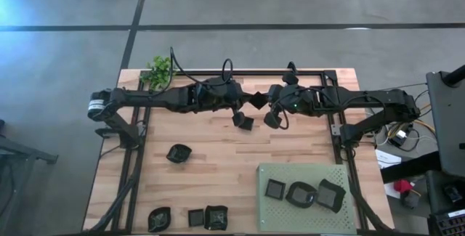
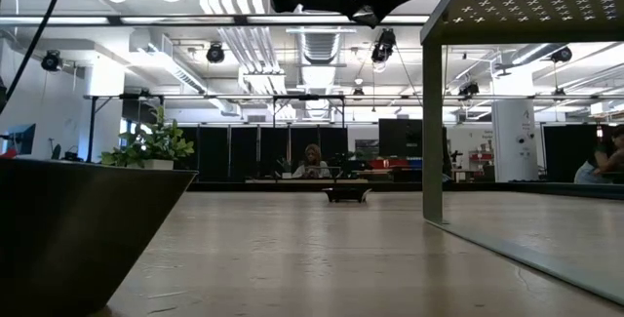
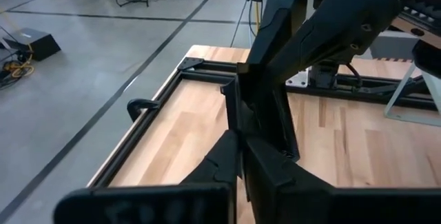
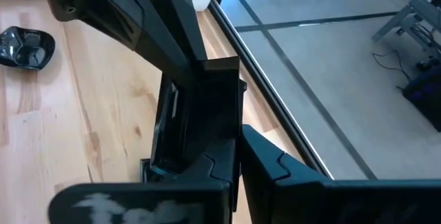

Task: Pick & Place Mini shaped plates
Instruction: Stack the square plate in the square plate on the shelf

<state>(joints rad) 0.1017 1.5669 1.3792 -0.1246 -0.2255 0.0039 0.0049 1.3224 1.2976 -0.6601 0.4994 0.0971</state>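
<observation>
A handover in mid-air, by the look of it. The two arms meet nose to nose above the middle of the table, close to the edge where the plant stands, with one square plate between them, held on edge and clear of the wood. The right gripper is pinched fully closed on one side of the plate. The left gripper is at the opposite side; whether it grips the plate or only touches it, I cannot tell

To do this well, I judge:
- keep the right arm motionless until the left is plainly free of the plate, so nothing twists in the pinch
- draw the left arm straight back along its own line, not sideways across the plate
- check the right grip bites well onto the rim; a thin plate held by a corner could swing
- then carry it high to the raised perforated stand at the right-hand corner opposite the plant's edge, where three plates already lie in a row, and set it on a bare spot beside them

Four more plates wait on the wood towards the left corner of that same edge
</observation>
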